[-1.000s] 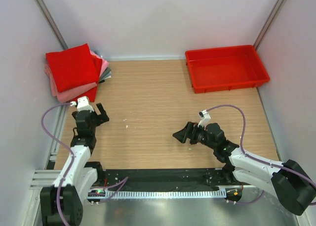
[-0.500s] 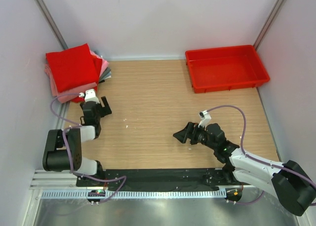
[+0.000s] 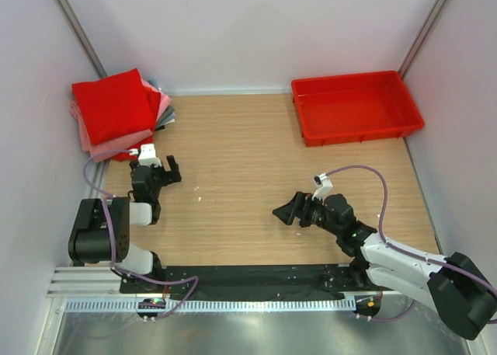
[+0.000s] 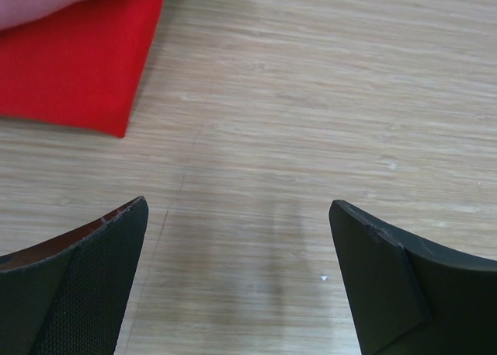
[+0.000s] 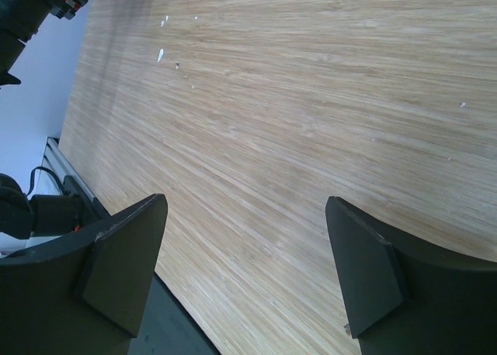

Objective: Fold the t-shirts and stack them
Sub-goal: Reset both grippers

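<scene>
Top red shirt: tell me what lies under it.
Edges stick out beneath the top red shirt: a pink shirt, a lower red shirt and grey cloth. Their middles are covered, so how many lie there cannot be told.

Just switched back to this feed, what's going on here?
Nothing is being handled. The folded t-shirts sit stacked in the far-left corner, a red one on top. The left gripper hovers just short of that stack, jaws open and empty. The right gripper hangs over the table, jaws open too.
</scene>
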